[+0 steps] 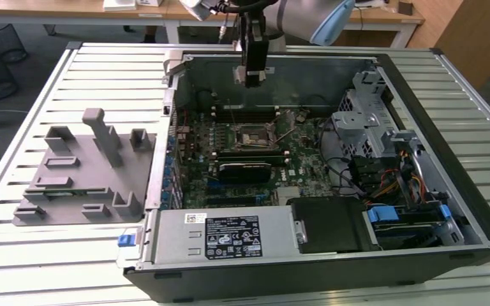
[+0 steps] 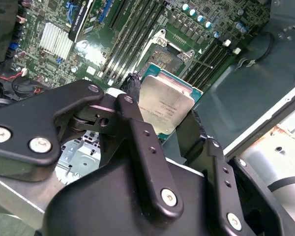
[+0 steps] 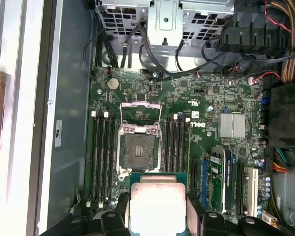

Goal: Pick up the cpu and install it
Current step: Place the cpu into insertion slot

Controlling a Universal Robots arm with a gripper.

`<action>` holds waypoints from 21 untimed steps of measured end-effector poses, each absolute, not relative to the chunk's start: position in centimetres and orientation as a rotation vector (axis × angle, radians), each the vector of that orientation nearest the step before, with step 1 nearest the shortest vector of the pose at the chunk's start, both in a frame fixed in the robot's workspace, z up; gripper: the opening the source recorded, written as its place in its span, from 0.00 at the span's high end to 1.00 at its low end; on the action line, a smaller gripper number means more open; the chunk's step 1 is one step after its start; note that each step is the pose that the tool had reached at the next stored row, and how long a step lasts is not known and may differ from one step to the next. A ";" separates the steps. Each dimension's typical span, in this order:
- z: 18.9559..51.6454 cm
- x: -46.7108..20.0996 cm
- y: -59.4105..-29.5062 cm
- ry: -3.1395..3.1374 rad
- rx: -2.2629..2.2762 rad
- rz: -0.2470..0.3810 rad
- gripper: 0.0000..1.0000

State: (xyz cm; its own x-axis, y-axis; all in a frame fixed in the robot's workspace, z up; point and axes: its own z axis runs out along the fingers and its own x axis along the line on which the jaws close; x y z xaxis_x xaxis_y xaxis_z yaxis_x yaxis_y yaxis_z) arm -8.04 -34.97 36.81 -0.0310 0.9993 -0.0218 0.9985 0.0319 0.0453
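Plainly, your gripper is pinching the cpu: in the second wrist view one black finger presses one side of the chip and another presses the opposite side, with the pale metal top facing the camera. You cannot see the contact pads themselves, because they sit on the chip's underside, and the near corner of the chip is covered by the finger linkage. In the first wrist view the gripper holds the cpu flat, but the chip's nearer edge is cut off by the frame and its underside is hidden. In the exterior view the gripper hangs high inside the open computer case, and what sits between the fingers is too small to make out there. The chip is clear of the board. The socket lies just beyond the chip's far edge on the green motherboard, its dark inner square exposed; how far above it the chip hangs you cannot tell. Memory slots flank the socket. Outside the case, toward the exterior view's left, a grey fixture rests on the slatted table.
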 end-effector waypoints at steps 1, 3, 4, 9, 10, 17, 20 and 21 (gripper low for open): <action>36.8 -8.0 -35.0 2.222 2.153 0.027 0.46; 36.7 -8.0 -35.0 2.222 2.153 0.027 0.46; 36.7 -8.0 -35.0 2.222 2.153 0.027 0.46; 36.2 -8.0 -35.0 2.239 2.136 0.027 0.46; 36.1 -8.0 -35.0 2.253 2.121 0.028 0.46; 34.9 -7.9 -34.9 2.275 2.098 0.028 0.46; 34.4 -7.7 -34.9 2.265 2.109 0.028 0.46; 34.4 -7.7 -34.9 2.263 2.111 0.028 0.46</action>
State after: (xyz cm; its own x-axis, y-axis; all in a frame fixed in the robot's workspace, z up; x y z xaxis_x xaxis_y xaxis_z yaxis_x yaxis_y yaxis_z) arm -7.72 -34.88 34.36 -0.0687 0.9974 -0.0219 0.9966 0.0696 0.0451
